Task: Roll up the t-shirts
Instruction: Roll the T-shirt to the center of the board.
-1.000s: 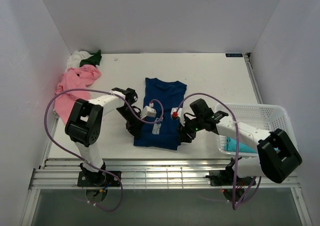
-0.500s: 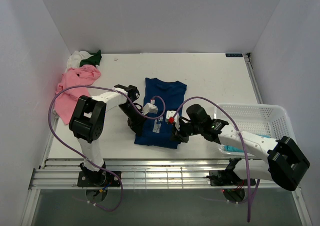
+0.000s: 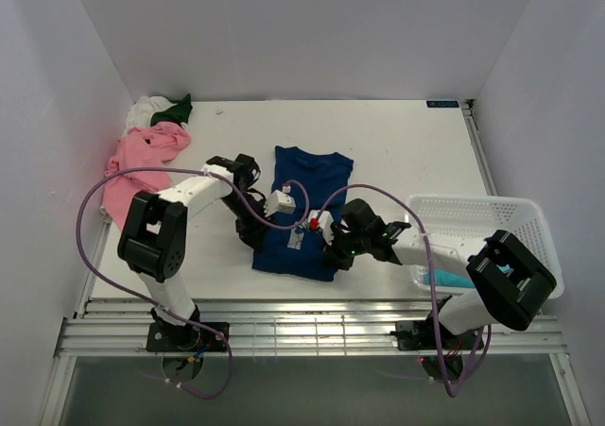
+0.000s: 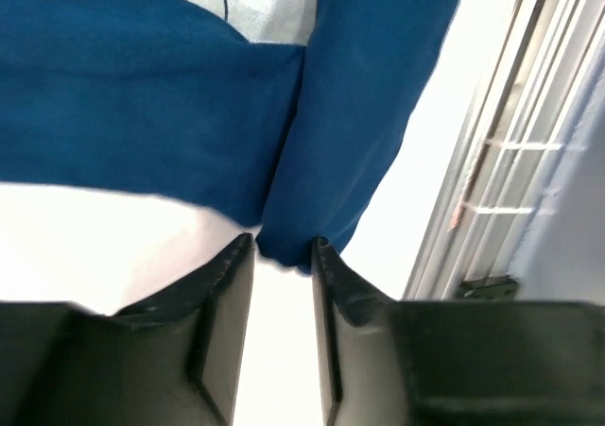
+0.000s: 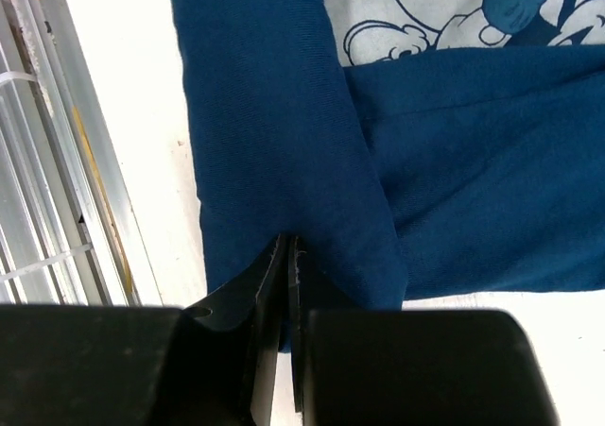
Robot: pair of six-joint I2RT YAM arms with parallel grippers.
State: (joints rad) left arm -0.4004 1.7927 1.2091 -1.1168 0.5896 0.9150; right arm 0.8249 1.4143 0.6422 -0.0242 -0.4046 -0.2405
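Between each pair of jaws: near hem of navy tee (image 3: 317, 176), rest lying flat on tabletop (image 3: 406, 152) beyond them. Left jaws are opening, right jaws pinch cloth. Best to lift level, turn hem over tight, keep roll straight.

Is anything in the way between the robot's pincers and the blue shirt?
Nothing visible is. The left pincer is opening at the near hem of the blue t-shirt and the right pincer pinches it, with cloth right between their fingers.
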